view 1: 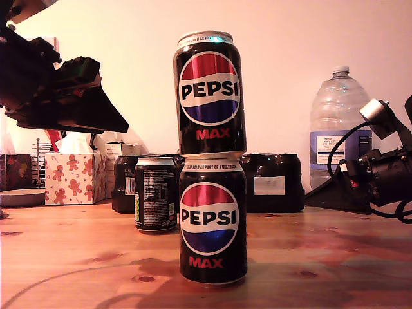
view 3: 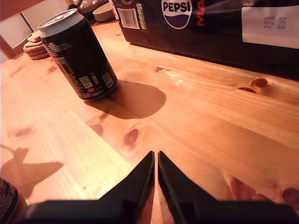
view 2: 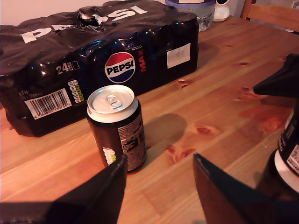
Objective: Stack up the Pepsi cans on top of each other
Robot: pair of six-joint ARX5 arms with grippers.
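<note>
Ahead of my first end effector (view 2: 160, 161), just past the fingertips, the lone Pepsi can (view 2: 117, 128) stands upright on the worktop (view 2: 210, 116), back print facing me. First end effector is apart and empty, touching nothing, and sits above can-top height. Beyond that can, near but not touching, lies the shrink-wrapped multipack (view 2: 93, 60). Off to one side of the first end effector, close in, part of the can stack shows at the frame edge.

My second end effector (view 3: 155, 156) is together with only a hairline gap, nothing between the fingers, held low over bare worktop. From it the same lone can (view 3: 77, 53) stands well ahead and off-axis, with the multipack (view 3: 210, 23) further out.

Exterior view:
- upper Pepsi can (view 1: 210, 90) sits upright on the lower Pepsi can (view 1: 213, 222), rims touching, logos facing the camera, upper one looks shifted slightly toward the exterior view's left
- lone can (view 1: 156, 193) is behind the stack, to the exterior view's left, apart from it
- one arm is raised at the exterior view's left, another low at the exterior view's right; both are clear of the stack
- water bottle (view 1: 338, 129) and tissue box (view 1: 74, 177) stand at the back
</note>
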